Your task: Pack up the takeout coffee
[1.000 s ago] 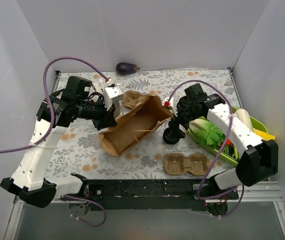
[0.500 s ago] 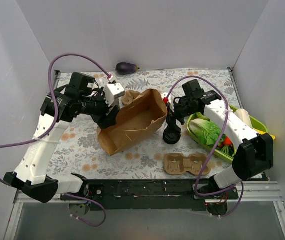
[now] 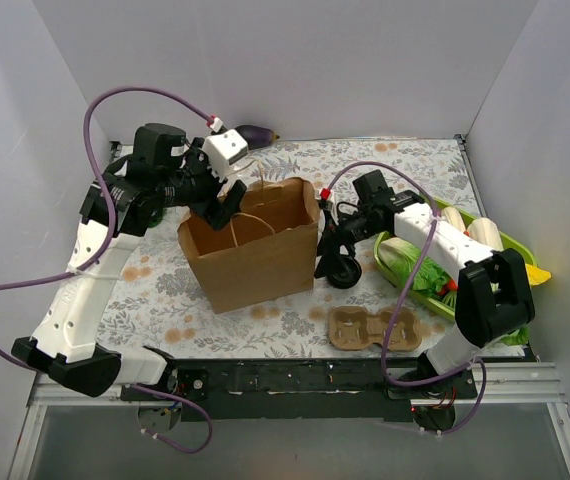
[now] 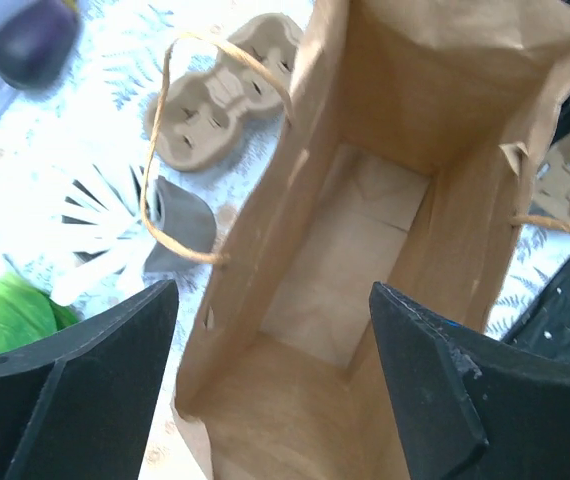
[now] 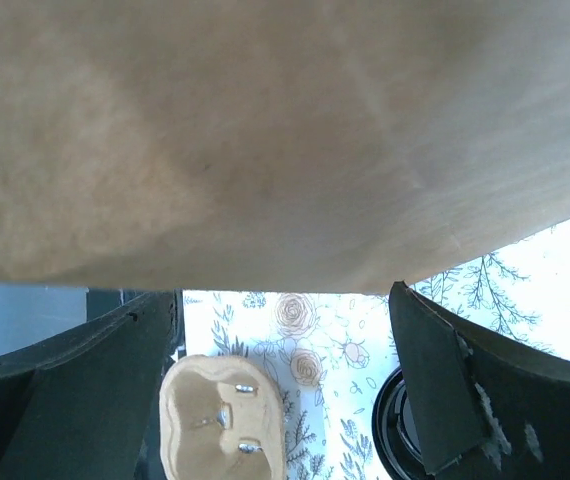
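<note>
1. The paper bag [image 3: 255, 255] stands upright in the middle of the top view with its mouth open. It looks set up so stuff can be dropped in from above. The left wrist view shows the bag's floor bare.
2. The left gripper [image 3: 227, 200] hangs over the bag's back-left rim, spread wide and holding nothing.
3. The right gripper [image 3: 330, 238] sits just beside the bag's right side, also wide open and empty. Best guess is it's there to steady the bag.
4. The takeout coffee can't be spotted in any view. It's not in the bag, so it may be hidden behind the bag or an arm.
5. Head count on the bench [image 3: 165, 290]:
   - one bag with two twine handles
   - one cardboard carrier [image 3: 372, 328] at lower centre
   - a second cardboard carrier [image 4: 220, 95] behind the bag
   - one grey cup of white sticks [image 4: 183, 218], standing upright
   - one eggplant [image 3: 255, 135] at the top
   - one black round thing [image 3: 343, 270]
   - one green tray [image 3: 513, 242] of veg on the right
</note>
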Controlling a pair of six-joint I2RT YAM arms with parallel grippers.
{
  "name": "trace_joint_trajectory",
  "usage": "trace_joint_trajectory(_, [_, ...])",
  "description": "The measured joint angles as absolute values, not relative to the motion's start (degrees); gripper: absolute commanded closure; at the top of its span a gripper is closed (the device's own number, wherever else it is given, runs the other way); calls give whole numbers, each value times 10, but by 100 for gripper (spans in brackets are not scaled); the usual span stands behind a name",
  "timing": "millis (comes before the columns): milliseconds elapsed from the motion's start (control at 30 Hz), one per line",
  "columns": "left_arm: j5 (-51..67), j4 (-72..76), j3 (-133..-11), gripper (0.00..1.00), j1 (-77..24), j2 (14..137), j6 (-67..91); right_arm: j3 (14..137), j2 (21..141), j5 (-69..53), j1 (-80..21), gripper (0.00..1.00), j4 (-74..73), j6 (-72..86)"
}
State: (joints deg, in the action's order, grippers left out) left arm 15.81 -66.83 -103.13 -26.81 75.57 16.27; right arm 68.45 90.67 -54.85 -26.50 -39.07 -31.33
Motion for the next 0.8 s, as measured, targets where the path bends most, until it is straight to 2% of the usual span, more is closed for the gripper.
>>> trace_joint_trajectory(100, [146,-636,-1032,14,-267,755,166,686,912,-547,-265,4,-374,-285])
trace_joint_trajectory(233, [123,-581,-1031,4,-263,749,175,712,907,-489,-262,4,-397,-295])
trace_joint_trajectory(433, [81,-477,-1027,3,-248,722,190,710,814,-365,-240,8,-457,-348])
trace_joint_trajectory(700, [96,-420,-1038,3,-213,744,225,532,621,-276,-237,14,-507,-485])
trace_joint_trajectory(800, [112,-418,-1040,3,-204,753,236,475,570,-264,-237,22,-523,-539])
